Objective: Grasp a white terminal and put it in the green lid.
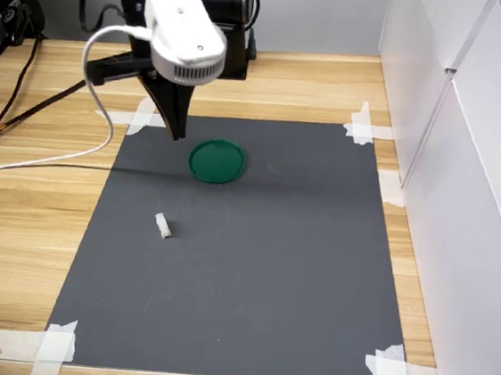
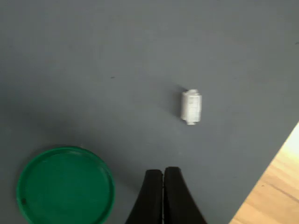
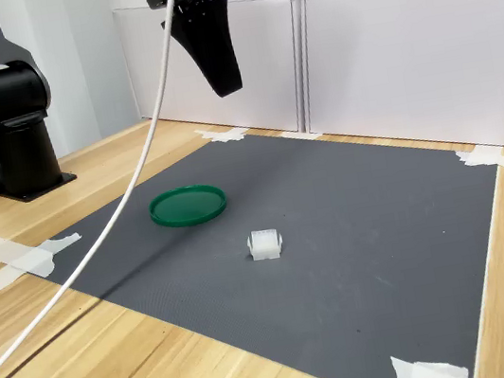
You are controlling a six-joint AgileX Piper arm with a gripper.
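Wooden tabletop point(image 1: 32, 218), pale, grained, matte; taped flat onto it a dark grey mat point(image 1: 251, 268), finely textured, strips of white tape point(image 1: 37, 344) at the corners

Above the mat's far edge in the first exterior view, the hand point(image 1: 178, 131), black, tapering to a point, fingers pressed together with nothing between, seen plainly in the wrist view point(image 2: 163, 196); hanging well clear of the surface in the second exterior view point(image 3: 224, 83)

Green lid point(image 1: 216, 161), flat round plastic disc with a shallow raised rim, smooth and slightly glossy, lying open side up on the mat and holding nothing point(image 2: 65, 186)

Smallest, the white terminal point(image 1: 164, 226), a stubby ribbed plastic block, lying on bare mat well apart from the lid point(image 3: 265, 244), toward the first exterior view's lower left

Likely trouble: descending without spreading the fingers first, so knocking the light piece away; closing off-centre on so small and slick a body, so squirting or rolling it aside; dropping from height, so bouncing over the low rim
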